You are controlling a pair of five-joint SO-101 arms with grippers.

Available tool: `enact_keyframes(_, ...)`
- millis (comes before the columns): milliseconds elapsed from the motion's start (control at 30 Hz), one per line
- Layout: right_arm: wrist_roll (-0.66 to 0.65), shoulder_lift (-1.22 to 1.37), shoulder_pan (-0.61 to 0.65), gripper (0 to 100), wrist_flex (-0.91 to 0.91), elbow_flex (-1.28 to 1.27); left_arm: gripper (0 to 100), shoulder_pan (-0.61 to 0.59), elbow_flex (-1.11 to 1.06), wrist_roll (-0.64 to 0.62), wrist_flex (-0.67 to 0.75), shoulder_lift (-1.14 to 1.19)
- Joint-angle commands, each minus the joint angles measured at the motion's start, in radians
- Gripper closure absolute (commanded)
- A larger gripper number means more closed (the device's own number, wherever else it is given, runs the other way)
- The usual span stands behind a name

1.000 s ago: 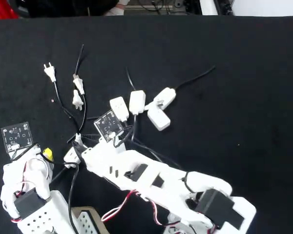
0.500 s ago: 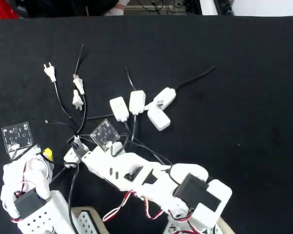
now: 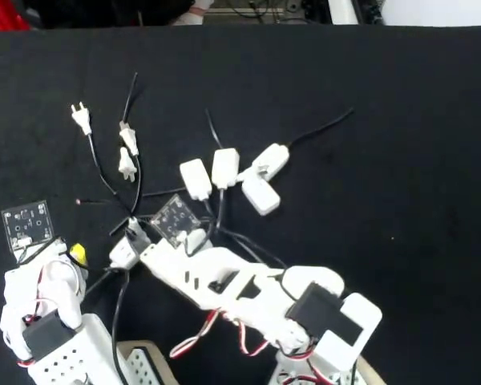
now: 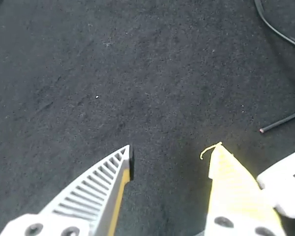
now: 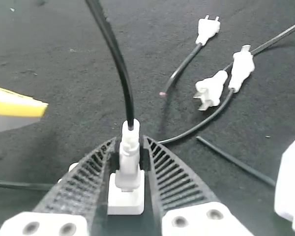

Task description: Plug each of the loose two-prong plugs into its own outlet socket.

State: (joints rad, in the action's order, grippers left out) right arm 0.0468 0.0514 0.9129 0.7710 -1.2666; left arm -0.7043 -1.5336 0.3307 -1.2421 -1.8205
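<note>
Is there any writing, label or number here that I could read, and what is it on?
No readable text anywhere.
Black board on the left arm: white specks, too small to read.
Black board on the right arm: the same.

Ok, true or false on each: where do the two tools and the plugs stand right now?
1. The right tool is closed on a plug with a black cord. True.
2. The left tool holds a plug. False: it is open, with nothing between its fingers, over the bare black table.
3. Three loose plugs lie unplugged on the table. True.
4. The loose plugs touch the right tool. False: they lie apart from it, farther out on the table.
</note>
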Motion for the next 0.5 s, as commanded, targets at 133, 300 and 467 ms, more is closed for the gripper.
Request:
enact_keyframes(133,-0.009,-0.010,-0.021,98.6,0.008,-0.012,74,0.012,0.005,0.006,0.015,-0.005)
enact_keyframes(300,-0.049,-0.056,-0.075,98.6,-0.066,-0.022,74,0.012,0.005,0.006,0.015,-0.005)
enact_keyframes(467,-0.055,-0.216,-0.127,98.6,-0.319,-0.053,74,0.012,0.005,0.008,0.015,-0.005)
